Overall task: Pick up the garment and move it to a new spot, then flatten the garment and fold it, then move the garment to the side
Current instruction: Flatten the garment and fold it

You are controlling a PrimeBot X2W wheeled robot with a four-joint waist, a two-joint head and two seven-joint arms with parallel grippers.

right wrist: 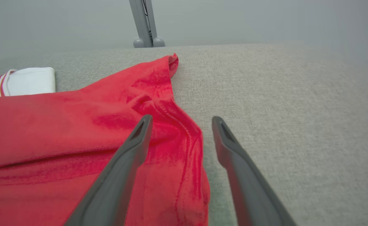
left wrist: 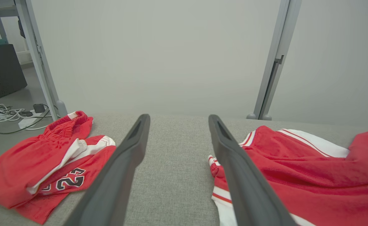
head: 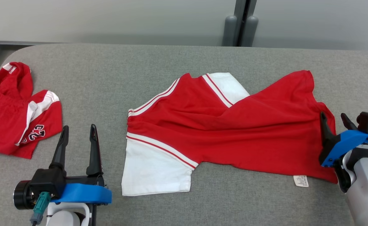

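Observation:
A red garment (head: 228, 125) with white sleeves and striped trim lies spread and wrinkled across the middle of the grey table (head: 108, 69). It also appears in the left wrist view (left wrist: 312, 169) and the right wrist view (right wrist: 77, 135). My right gripper (head: 334, 118) stands open over the garment's right edge, one finger above the red cloth, the other above bare table, gripping nothing. The right wrist view shows that gripper (right wrist: 181, 121) straddling the hem. My left gripper (head: 78, 131) hovers open above the table just left of the garment, also seen open in its own view (left wrist: 177, 119).
A second red and white garment (head: 14, 116) printed with the number 23 lies bunched at the table's left edge (left wrist: 46, 157). A grey post (head: 240, 25) stands behind the table against a pale wall. Cables lie on the floor at far left (left wrist: 11, 116).

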